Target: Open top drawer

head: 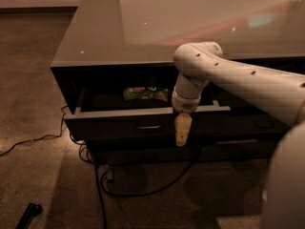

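Note:
The top drawer (119, 123) is a wide, dark front with a small metal loop handle (149, 126) at its middle. It stands pulled out from the cabinet, and a green snack bag (143, 93) lies inside it. My gripper (182, 133) hangs down from the white arm in front of the drawer front, a little right of the handle and apart from it.
The cabinet has a glossy grey top (157, 23) and a lower drawer front (143, 151) below the open one. Black cables (138, 187) trail over the carpet in front and to the left. A small dark object (29, 213) lies at bottom left. My white body (286, 185) fills the right.

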Robot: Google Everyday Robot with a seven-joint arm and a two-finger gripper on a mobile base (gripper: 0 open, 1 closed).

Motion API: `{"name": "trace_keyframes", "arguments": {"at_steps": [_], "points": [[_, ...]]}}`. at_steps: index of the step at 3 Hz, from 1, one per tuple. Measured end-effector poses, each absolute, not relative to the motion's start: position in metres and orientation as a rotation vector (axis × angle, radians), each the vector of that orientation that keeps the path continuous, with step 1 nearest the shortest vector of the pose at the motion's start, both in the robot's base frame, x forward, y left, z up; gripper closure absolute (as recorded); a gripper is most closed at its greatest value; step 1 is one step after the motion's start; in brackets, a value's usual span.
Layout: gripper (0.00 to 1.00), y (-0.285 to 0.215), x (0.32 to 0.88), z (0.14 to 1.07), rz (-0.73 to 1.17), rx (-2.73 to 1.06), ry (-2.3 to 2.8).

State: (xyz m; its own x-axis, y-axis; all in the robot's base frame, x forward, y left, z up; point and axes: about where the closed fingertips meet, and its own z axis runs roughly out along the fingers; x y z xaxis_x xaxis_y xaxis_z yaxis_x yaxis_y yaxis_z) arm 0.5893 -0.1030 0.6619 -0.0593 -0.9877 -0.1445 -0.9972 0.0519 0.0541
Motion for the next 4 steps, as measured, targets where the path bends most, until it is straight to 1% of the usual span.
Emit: {"name": "trace_keyframes", "arguments": {"at_steps": [1,3,4], "points": [[0.19,-0.115,0.561,0.67,0.168,-2.094,2.28],[0.65,-0.128,0.528,0.68,0.081,-2.091,2.326],[0.62,-0.128,0.528,0.68,0.081,-2.092,2.326]]}}
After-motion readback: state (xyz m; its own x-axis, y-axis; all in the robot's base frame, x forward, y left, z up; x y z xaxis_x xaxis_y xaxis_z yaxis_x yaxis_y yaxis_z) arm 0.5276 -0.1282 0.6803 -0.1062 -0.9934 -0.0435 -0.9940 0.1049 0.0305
